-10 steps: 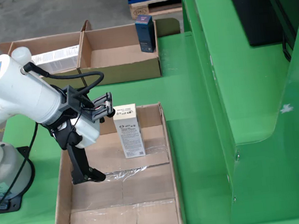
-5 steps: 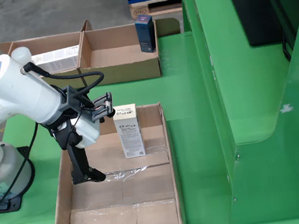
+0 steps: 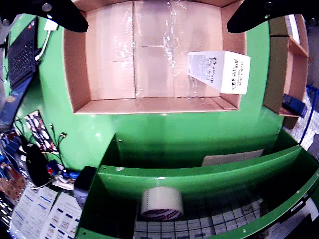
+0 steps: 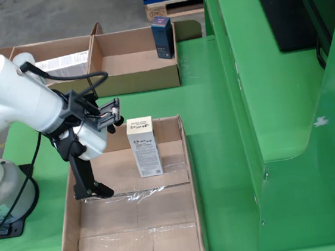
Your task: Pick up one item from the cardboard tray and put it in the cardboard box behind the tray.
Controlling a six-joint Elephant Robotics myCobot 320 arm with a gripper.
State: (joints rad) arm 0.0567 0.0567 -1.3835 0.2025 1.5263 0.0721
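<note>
Plainly, the cardboard tray (image 4: pixel 183 220) lies flat with its open top up, so its one item can be reached from above, while the divided cardboard box (image 4: pixel 138 74) waits at its twelve o'clock. Inside, the white carton (image 4: pixel 143 147) stands upright at the far end. At the carton's nine o'clock the gripper (image 4: pixel 96 178) hangs spread wide and empty, its black fingers (image 3: pixel 65 14) well apart in the view riding on it.

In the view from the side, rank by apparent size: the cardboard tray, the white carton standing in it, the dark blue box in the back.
1. cardboard tray
2. white carton
3. dark blue box, though it sits farther from the camera, so its true size against the carton is unsure.
</note>
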